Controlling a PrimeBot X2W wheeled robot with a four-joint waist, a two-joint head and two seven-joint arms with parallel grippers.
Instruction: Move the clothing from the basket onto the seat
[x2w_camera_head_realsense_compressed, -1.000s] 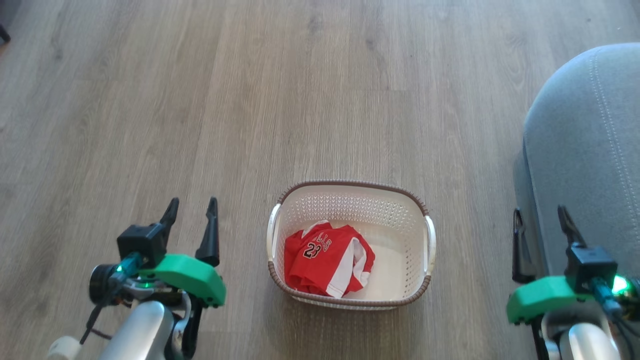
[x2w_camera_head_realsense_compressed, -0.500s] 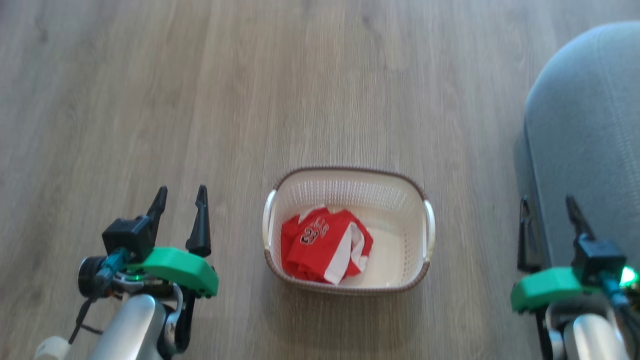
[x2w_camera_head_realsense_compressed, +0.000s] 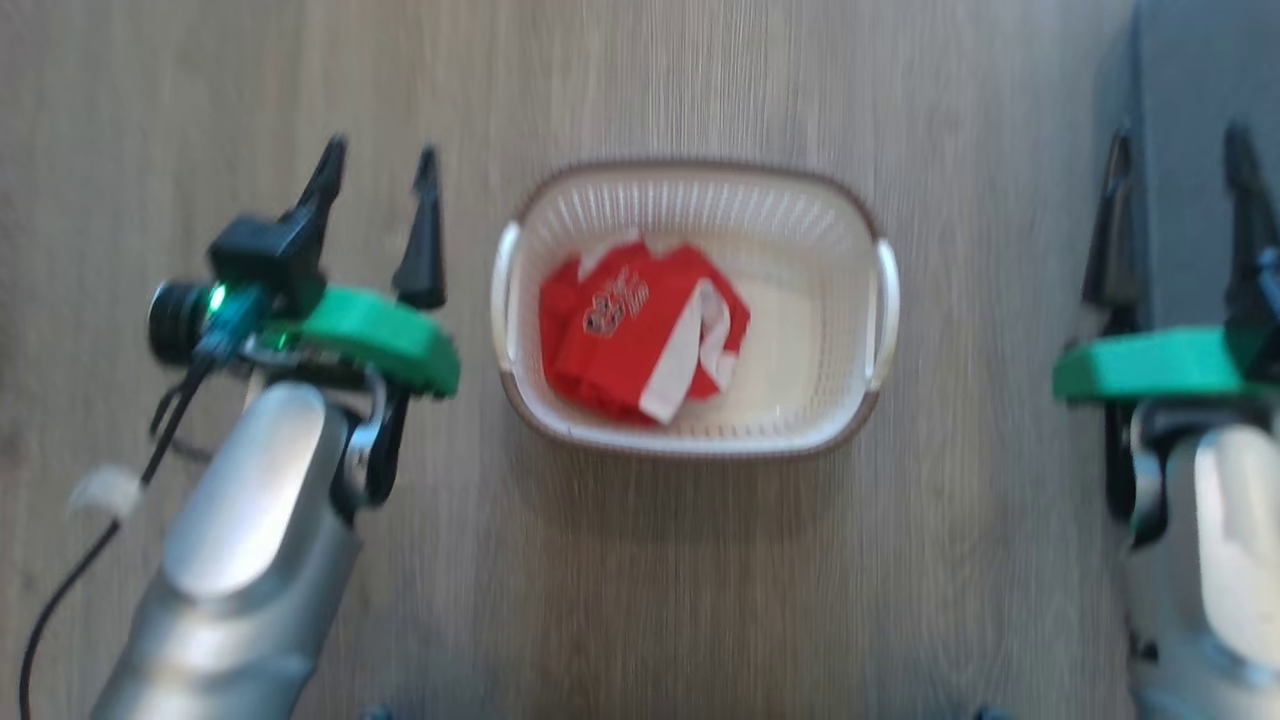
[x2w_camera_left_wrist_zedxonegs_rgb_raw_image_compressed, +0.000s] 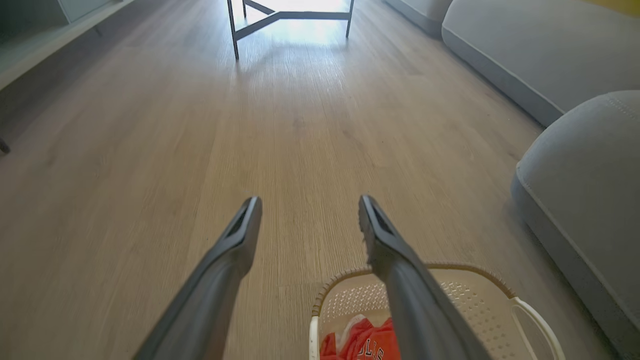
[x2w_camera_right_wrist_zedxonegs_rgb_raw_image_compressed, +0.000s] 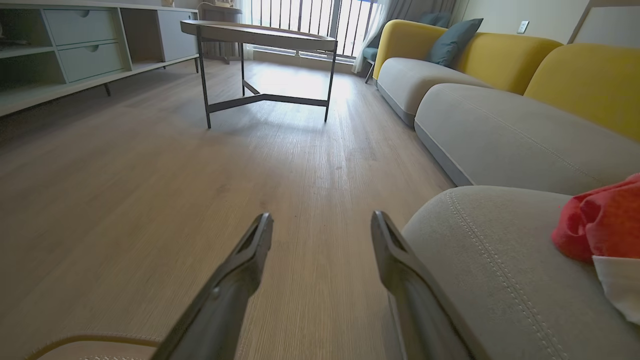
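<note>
Judged partway through. Noted one red garment (x2w_camera_right_wrist_zedxonegs_rgb_raw_image_compressed: 600, 220), with a white piece beside it, already lying on the seat (x2w_camera_right_wrist_zedxonegs_rgb_raw_image_compressed: 500, 260), off to the right of the right claw (x2w_camera_right_wrist_zedxonegs_rgb_raw_image_compressed: 321, 215) and a little ahead of its tips. Noted one red jersey (x2w_camera_head_realsense_compressed: 630, 325) with white trim left in the basket (x2w_camera_head_realsense_compressed: 690, 170), crumpled against the wall nearest the left claw (x2w_camera_head_realsense_compressed: 381, 152). Cannot tell whether anything lies beneath the jersey. Left to do, as judged: lift out the jersey, carry across, set down on the seat.

Left claw: seen with jaws spread wide, gripping nothing, touching nothing. Hangs over bare floor (x2w_camera_head_realsense_compressed: 700, 600) just beside the basket, with the basket rim to its right and the jersey low and just left of its right finger in the left wrist view. Right claw: likewise spread wide, empty, no contact seen. Sits across the basket from the left claw, well apart from the rim, with the seat close on its right. Noted blur across the head view; print on the jersey not readable there. Would expect the left claw to be better placed for the pick, being nearer the jersey.
</note>
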